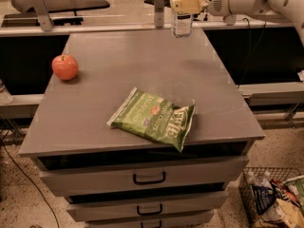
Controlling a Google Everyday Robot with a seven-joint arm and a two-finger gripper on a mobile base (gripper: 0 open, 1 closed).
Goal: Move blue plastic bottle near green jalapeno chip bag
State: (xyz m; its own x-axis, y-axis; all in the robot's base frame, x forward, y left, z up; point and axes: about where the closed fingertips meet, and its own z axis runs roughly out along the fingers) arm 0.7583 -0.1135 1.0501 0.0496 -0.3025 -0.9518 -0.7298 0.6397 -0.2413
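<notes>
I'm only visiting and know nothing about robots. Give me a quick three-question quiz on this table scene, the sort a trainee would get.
1. True or false: the red apple touches the green jalapeno chip bag.
2. Where is the robot's hand?
A) Over the chip bag
B) At the far edge of the table, gripping the blue plastic bottle
C) Beside the apple
3. Fill in: the chip bag lies near the table's ____ edge, just above the drawers.

Key:
1. False; the apple and bag lie well apart.
2. B
3. front
</notes>
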